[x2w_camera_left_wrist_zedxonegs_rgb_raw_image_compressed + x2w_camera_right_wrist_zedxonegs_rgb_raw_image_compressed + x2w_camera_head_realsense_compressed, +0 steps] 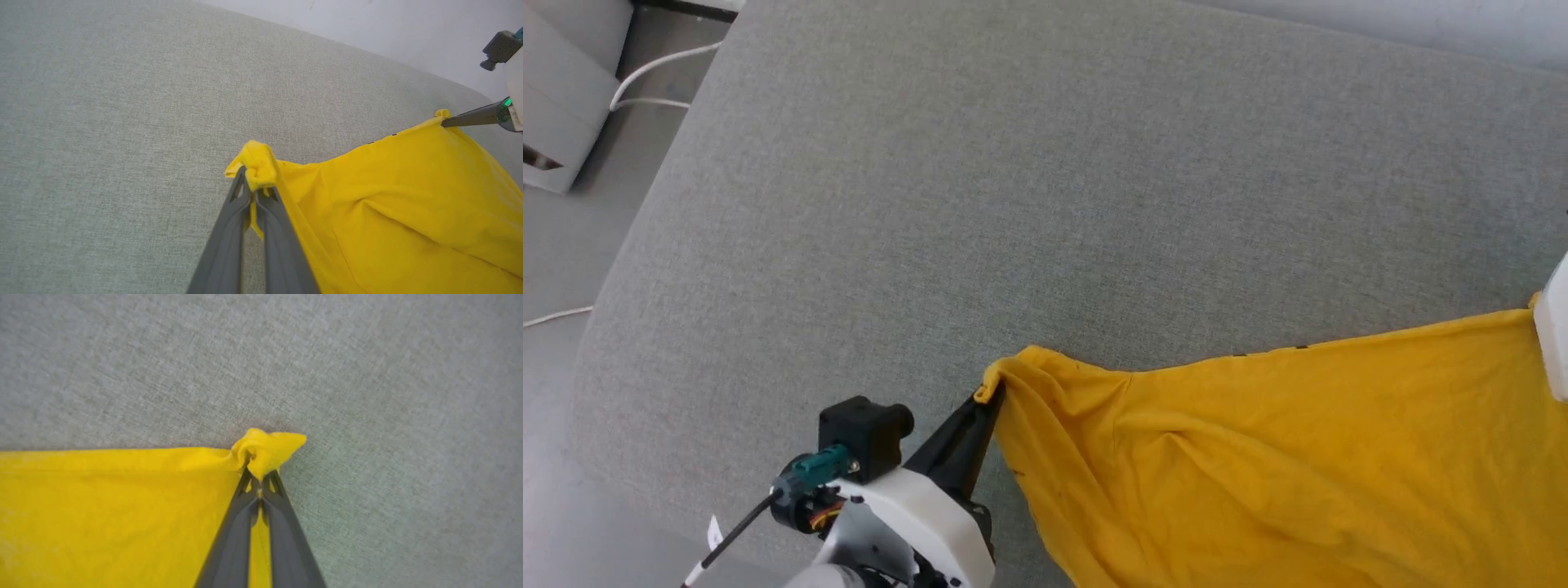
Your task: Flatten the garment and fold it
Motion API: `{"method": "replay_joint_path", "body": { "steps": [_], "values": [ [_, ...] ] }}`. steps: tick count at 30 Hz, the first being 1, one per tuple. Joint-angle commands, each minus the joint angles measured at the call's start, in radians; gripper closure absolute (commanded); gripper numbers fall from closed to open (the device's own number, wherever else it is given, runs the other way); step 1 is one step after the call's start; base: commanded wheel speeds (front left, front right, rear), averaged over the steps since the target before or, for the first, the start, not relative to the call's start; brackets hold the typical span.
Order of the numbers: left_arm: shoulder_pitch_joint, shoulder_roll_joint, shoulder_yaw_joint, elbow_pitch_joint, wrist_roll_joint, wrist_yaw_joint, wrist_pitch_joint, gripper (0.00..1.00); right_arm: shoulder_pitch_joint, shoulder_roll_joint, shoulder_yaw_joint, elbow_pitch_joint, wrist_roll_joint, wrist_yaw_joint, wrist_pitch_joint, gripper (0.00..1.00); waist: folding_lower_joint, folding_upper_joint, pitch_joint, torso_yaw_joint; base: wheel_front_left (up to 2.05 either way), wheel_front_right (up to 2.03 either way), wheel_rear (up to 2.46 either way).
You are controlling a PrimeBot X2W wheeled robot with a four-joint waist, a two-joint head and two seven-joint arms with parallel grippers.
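The mustard-yellow garment (1282, 457) hangs stretched over the lower right of the grey cushion, plain side showing. My left gripper (988, 396) is shut on the garment's left corner, which bunches around the fingertips; the left wrist view shows this pinch (255, 173) close up. In the right wrist view my right gripper (259, 473) is shut on another bunched corner of the garment (114, 514). That right gripper also shows in the left wrist view (445, 121), holding the far corner. The top edge runs taut between both grips.
The grey fabric cushion (1029, 204) spreads across most of the head view. At the upper left lie white cables (654, 77) and a pale box (560, 106) on the floor. The cushion's front edge drops off at lower left.
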Motion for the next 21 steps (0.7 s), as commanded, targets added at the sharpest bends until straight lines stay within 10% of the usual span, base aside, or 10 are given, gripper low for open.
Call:
{"method": "replay_joint_path", "body": {
  "steps": [1,21],
  "values": [
    [-0.022,0.009,0.008,-0.002,0.011,-0.004,-0.007,1.00,0.023,0.031,0.022,0.042,0.009,-0.001,-0.029,1.00,0.0002,0.0001,-0.033,-0.030,0.00,0.00,0.00],
    [-0.111,0.154,0.213,-0.109,-0.028,0.024,0.001,1.00,-0.092,0.004,-0.018,-0.196,0.102,-0.001,-0.364,1.00,0.0002,0.0001,-0.299,-0.243,0.00,0.00,0.00]
  ]
}}
